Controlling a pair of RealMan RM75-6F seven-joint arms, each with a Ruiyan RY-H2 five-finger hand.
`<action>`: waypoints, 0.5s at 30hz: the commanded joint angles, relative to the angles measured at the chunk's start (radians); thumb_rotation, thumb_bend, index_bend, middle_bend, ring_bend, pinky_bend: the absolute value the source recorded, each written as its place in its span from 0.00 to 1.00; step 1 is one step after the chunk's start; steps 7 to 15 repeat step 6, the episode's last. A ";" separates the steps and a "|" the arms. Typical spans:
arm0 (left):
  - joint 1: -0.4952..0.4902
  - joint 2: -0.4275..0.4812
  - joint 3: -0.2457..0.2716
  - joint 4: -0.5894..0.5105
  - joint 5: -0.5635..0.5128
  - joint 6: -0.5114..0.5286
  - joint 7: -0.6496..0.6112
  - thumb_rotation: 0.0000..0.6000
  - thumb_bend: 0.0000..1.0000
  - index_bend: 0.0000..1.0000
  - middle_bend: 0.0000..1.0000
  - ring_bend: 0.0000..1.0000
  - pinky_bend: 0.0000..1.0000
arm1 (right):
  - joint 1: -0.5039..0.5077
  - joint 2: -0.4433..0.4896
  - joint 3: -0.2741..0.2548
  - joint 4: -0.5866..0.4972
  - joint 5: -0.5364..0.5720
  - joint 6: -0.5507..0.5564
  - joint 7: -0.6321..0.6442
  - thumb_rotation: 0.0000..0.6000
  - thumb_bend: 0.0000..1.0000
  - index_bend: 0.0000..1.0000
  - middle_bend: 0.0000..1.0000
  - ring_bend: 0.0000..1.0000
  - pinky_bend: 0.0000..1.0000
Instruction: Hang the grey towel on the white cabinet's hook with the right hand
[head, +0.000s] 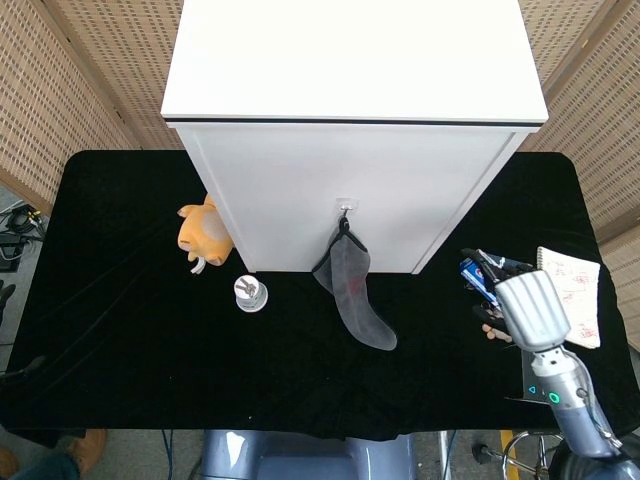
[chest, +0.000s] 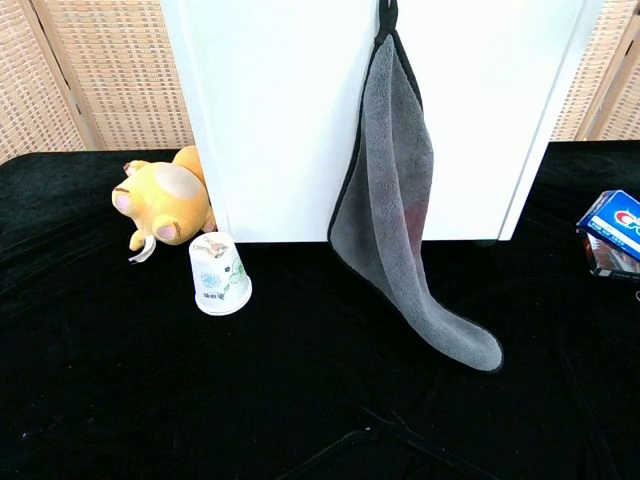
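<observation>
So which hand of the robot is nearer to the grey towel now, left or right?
Right. The right hand is open beside the toothpaste box, apart from the grey towel on the hook. The left hand's fingertips are visible at the left edge.

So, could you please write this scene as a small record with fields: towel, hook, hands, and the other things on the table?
towel: grey towel hangs from the hook, lower end on the black table
hook: hook on front of white cabinet
right hand: right hand away from towel, holds nothing, fingers apart
left hand: fingertips in view at the left edge
other things: plush toy, paper cup, toothpaste box, notebook
</observation>
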 joint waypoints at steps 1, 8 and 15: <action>0.007 -0.004 0.000 0.001 0.004 0.015 0.012 1.00 0.00 0.00 0.00 0.00 0.00 | -0.106 -0.023 -0.066 0.131 -0.023 0.057 0.083 1.00 0.00 0.02 0.11 0.08 0.15; 0.021 -0.029 -0.013 0.012 0.000 0.058 0.060 1.00 0.00 0.00 0.00 0.00 0.00 | -0.165 -0.032 -0.074 0.148 0.005 0.071 0.117 1.00 0.00 0.00 0.00 0.00 0.02; 0.021 -0.029 -0.013 0.012 0.000 0.058 0.060 1.00 0.00 0.00 0.00 0.00 0.00 | -0.165 -0.032 -0.074 0.148 0.005 0.071 0.117 1.00 0.00 0.00 0.00 0.00 0.02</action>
